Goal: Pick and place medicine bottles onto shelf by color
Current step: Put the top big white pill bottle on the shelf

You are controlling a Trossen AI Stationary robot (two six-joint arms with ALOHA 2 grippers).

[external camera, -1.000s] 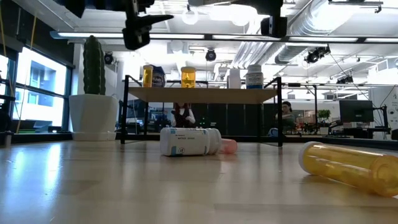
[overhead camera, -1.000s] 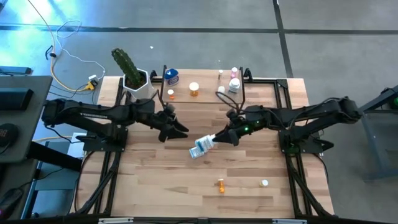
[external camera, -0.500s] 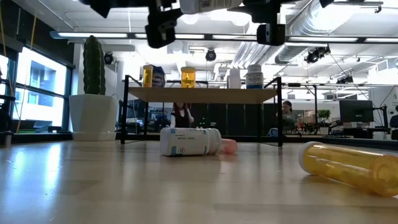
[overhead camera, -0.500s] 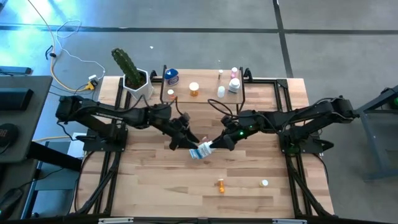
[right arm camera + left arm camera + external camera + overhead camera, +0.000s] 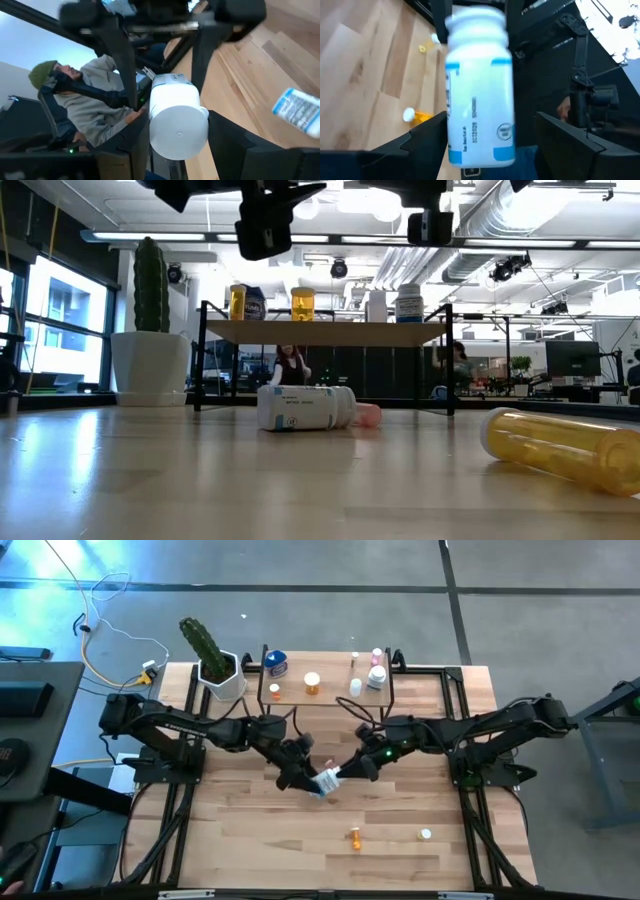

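My right gripper (image 5: pixel 347 771) is shut on a white medicine bottle with a blue-striped label (image 5: pixel 325 781) and holds it above the middle of the table. My left gripper (image 5: pixel 307 777) is open. In the left wrist view its fingers (image 5: pixel 427 137) stand on either side of that bottle's lower body (image 5: pixel 477 95), and a gap shows on one side. The shelf (image 5: pixel 300 695) stands at the table's far edge with a blue-capped, an orange and a few white bottles on its board. A second white bottle (image 5: pixel 300 408) lies on its side on the tabletop. My right gripper pinches the white bottle at its cap end (image 5: pixel 177 127) between its two fingers (image 5: pixel 136 145), one on each side. It comes roughly level from the table's right. The bottle is lifted clear of the table and sticks out toward my left gripper.
An orange bottle (image 5: pixel 356 837) and a small white-capped orange one (image 5: pixel 425 834) lie near the table's near edge. A pink one (image 5: pixel 369 415) lies behind the fallen white bottle. A green cactus in a white pot (image 5: pixel 212 658) stands left of the shelf. A person (image 5: pixel 85 107) sits beyond the table.
My left gripper has moved toward the table's right and near edge until its open fingers flank the held bottle. My right gripper has carried the bottle slightly toward the left and near edge, then kept still.
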